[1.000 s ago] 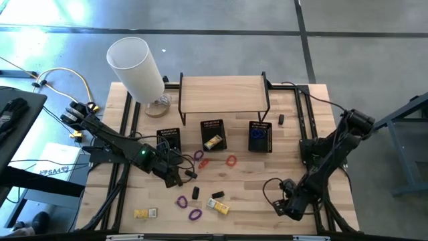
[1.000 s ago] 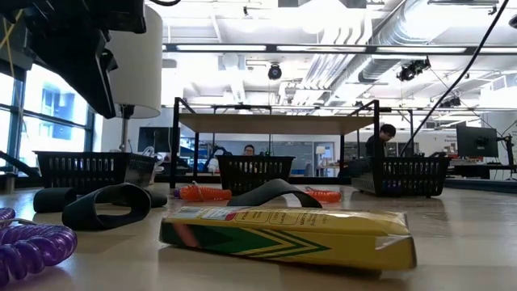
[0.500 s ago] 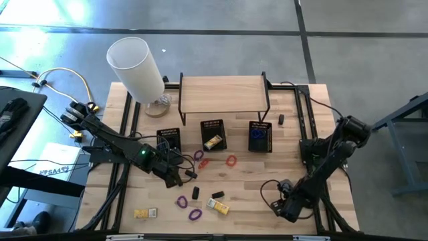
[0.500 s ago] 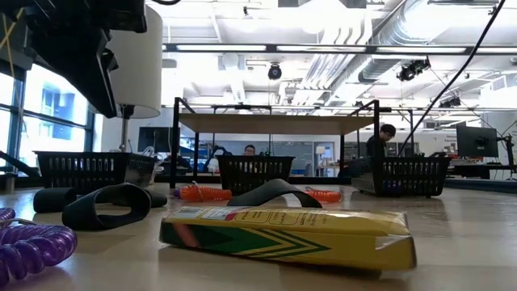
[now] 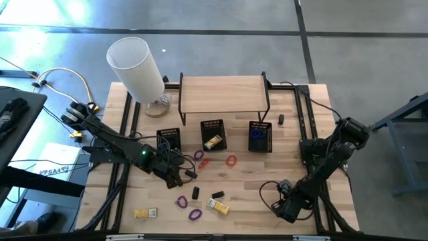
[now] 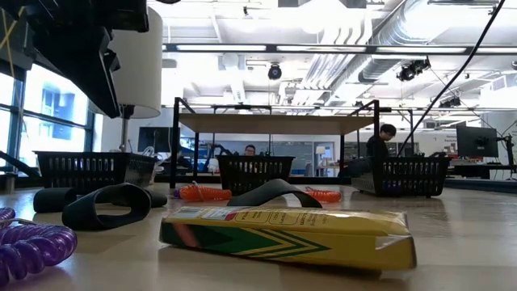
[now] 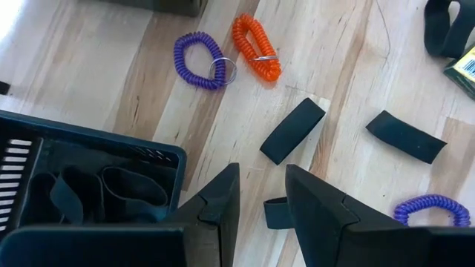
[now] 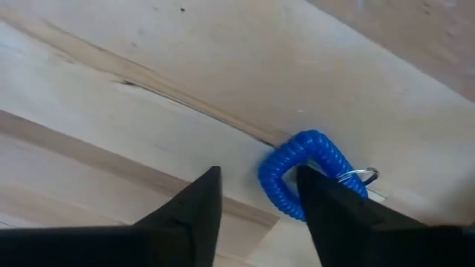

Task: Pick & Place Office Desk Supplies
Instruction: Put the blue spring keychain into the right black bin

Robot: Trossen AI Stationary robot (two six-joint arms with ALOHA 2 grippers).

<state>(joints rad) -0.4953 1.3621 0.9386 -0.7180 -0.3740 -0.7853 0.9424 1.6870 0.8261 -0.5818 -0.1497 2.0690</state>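
Observation:
Near the table's front right, my right gripper points down, open, over a blue coil loop with a key ring that lies on the wood. My left gripper hangs open beside the left basket, which holds black bands. A black strap piece shows through its gap. Loose on the table lie purple and orange coils, black straps and a yellow box. My right gripper comes at the blue coil loop from above. One fingertip stands inside the loop and the other outside, with the loop's bent side in the gap. The coil lies flat on the table. Whether the pads touch it, I cannot tell.
A tall white cylinder and a wooden shelf stand at the back. Two more black baskets sit in front of the shelf. More purple coils and small yellow and white blocks lie near the front edge.
My right gripper has sunk toward the table at the front right, shifting slightly toward the table's left.

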